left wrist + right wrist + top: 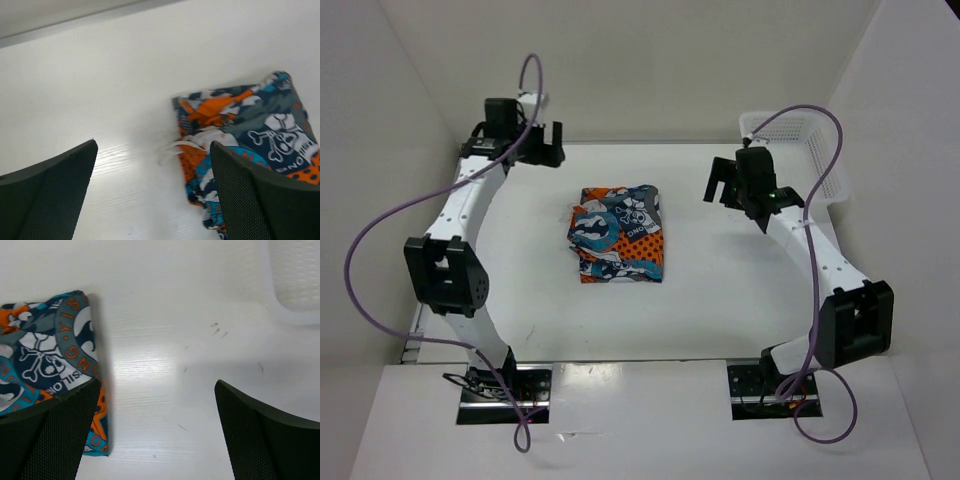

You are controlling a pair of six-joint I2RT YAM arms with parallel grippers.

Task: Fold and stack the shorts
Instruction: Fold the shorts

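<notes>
Left gripper (548, 148) spread wide, empty, upper left of top view, right gripper (720, 190) spread wide, empty, upper right, folded shorts (618, 236) flat at table (720, 310) centre between both, white mesh basket (815, 150) far right.

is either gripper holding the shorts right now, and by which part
Nothing is held: the left gripper and the right gripper are both open, apart from the folded shorts.

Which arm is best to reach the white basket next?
Probably the right: its open right gripper hangs beside the basket, while the left gripper sits far off, beyond the folded shorts.
</notes>
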